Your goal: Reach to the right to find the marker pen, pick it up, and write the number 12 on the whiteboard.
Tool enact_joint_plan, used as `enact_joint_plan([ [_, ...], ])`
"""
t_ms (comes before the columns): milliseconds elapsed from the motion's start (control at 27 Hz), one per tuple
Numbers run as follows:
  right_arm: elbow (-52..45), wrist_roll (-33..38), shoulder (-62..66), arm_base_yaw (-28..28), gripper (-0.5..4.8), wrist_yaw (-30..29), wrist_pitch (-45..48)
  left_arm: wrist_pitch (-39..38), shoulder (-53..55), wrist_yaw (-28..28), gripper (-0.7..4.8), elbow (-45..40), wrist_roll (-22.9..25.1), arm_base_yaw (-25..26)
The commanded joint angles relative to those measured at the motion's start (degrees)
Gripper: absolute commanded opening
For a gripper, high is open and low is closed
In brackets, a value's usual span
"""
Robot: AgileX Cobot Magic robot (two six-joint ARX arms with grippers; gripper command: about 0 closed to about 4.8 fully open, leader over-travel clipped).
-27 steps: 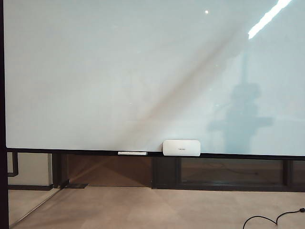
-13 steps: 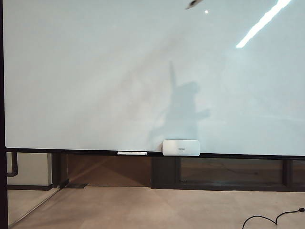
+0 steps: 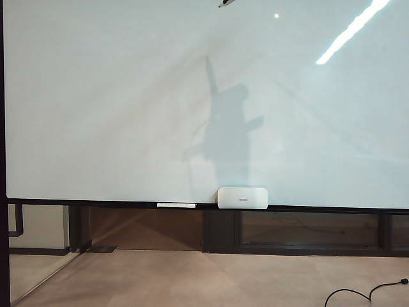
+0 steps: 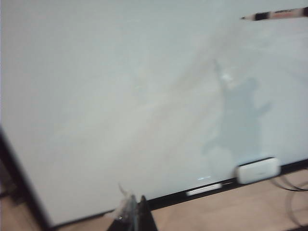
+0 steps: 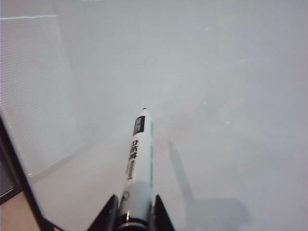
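Note:
The whiteboard (image 3: 115,96) fills most of the exterior view, glossy and pale, with a thin dark frame. The number 12 is not in view. My right gripper (image 5: 134,214) is shut on the marker pen (image 5: 138,159), a white barrel with black print whose dark tip points at the whiteboard (image 5: 216,72). In the exterior view only the marker pen's end (image 3: 225,3) shows, at the top edge; neither gripper appears there. The arm's shadow (image 3: 227,128) falls on the board's middle. My left gripper (image 4: 137,214) hangs shut and empty, low in front of the whiteboard (image 4: 120,96), far from the marker pen (image 4: 274,15).
A white eraser block (image 3: 243,197) and a long thin white marker (image 3: 177,205) rest on the board's bottom ledge. Below are dark frame legs and a tan floor (image 3: 204,281), with a black cable (image 3: 364,294) at the right.
The marker pen's end came into the exterior view at the top edge and moved left. The arm's shadow slid from the right of the board toward the middle and upward.

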Motion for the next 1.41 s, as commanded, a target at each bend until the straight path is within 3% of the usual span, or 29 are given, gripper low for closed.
enact_joint_plan([
  [37,3.8,-0.1,2.3,0.1,-0.05,0.5,-0.5,1.9,0.6,14.8,-0.05,0.1,-0.7,5.1],
  [185,7.0,0.1,4.8,0.1,-0.05,0.6,-0.8,2.5,2.2,22.8,-0.05,0.1,-4.7,12.0],
  [334,9.5,0.2,6.5,0.1,-0.05,0.5,-1.7,5.5,2.7,21.7,-0.05,0.1,-5.1,14.4],
  [593,10.8,0.3,7.6,0.8,-0.05,0.6,-0.8,7.2,3.5,23.6,-0.05,0.1,-7.6,14.4],
  [964,10.8,1.4,8.7,1.6,-0.05,0.6,2.8,7.0,3.6,26.0,-0.05,0.1,-7.5,14.4],
  [1150,10.8,2.0,10.0,2.1,-0.05,1.0,4.0,7.2,3.6,30.6,-0.05,0.1,-7.5,14.4],
  [1409,10.8,2.0,11.4,2.3,-0.05,2.0,7.5,7.3,3.6,30.2,-0.05,0.1,-7.5,14.4],
])
